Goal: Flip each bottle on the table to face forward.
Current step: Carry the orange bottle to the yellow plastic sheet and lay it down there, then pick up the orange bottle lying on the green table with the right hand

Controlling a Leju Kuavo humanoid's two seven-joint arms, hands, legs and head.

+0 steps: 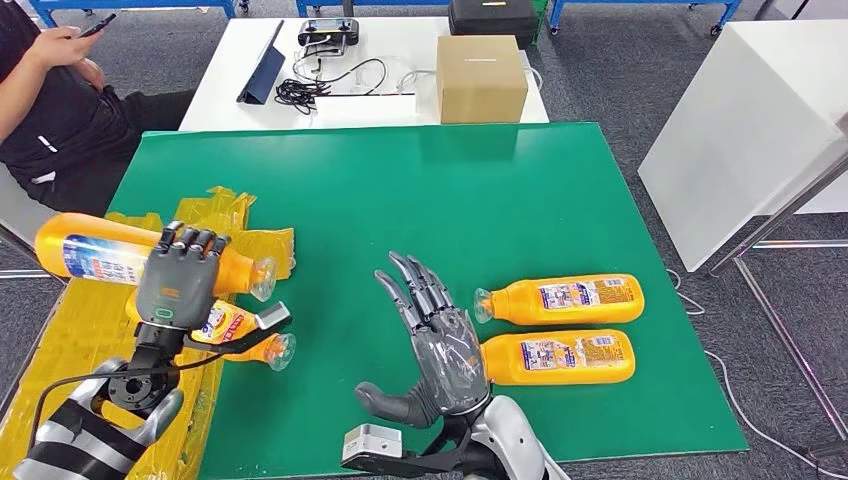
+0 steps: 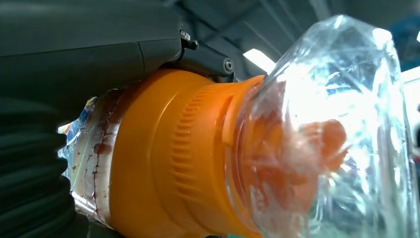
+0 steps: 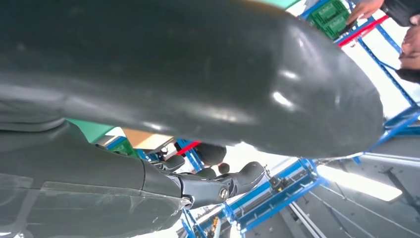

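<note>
Two hands were in play for you: your left hand (image 1: 178, 283) clamped around an orange bottle (image 1: 95, 253) held on its side above the yellow bags (image 1: 60, 340), another bottle (image 1: 245, 337) lying just beneath it. Your right hand (image 1: 435, 335) hovered with fingers spread and held nothing, just beside two orange bottles (image 1: 565, 300) (image 1: 560, 358) lying on the green table (image 1: 400, 190).

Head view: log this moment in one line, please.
left hand: holds orange bottle lifted | right hand: open, back of hand up | two bottles lying on green table
</note>
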